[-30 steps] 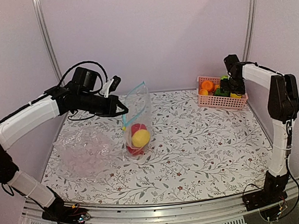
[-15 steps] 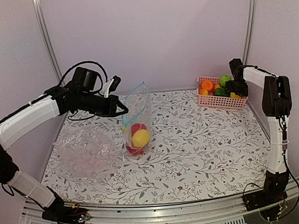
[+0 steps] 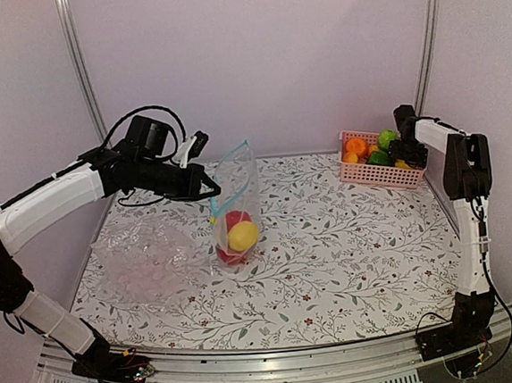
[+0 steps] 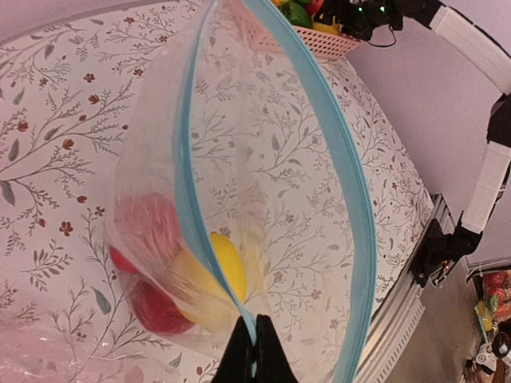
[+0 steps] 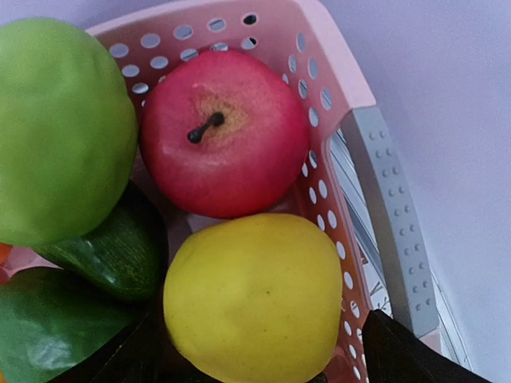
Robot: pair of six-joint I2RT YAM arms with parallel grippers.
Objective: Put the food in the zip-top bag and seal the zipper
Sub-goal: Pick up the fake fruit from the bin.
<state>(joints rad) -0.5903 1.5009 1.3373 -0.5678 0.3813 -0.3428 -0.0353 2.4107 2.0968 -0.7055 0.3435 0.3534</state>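
The clear zip-top bag (image 3: pixel 238 189) stands upright mid-table with its mouth open. My left gripper (image 3: pixel 211 189) is shut on the blue-teal zipper (image 4: pixel 339 159) at one corner of the mouth and holds it up; it also shows in the left wrist view (image 4: pixel 255 351). Inside the bag lie a yellow fruit (image 4: pixel 219 267) and red fruit (image 4: pixel 156 307). My right gripper (image 3: pixel 405 156) is open in the pink basket (image 3: pixel 376 175). Its fingers stand on either side of a yellow fruit (image 5: pixel 255 295). A red apple (image 5: pixel 223 132) and a green apple (image 5: pixel 56 128) lie beside it.
A second crinkled clear plastic (image 3: pixel 146 264) lies at the table's left. The basket also holds orange and dark green pieces. The right arm is folded up close to the right wall post.
My right gripper has moved down into the basket at its right end. The left gripper and the bag have not moved.
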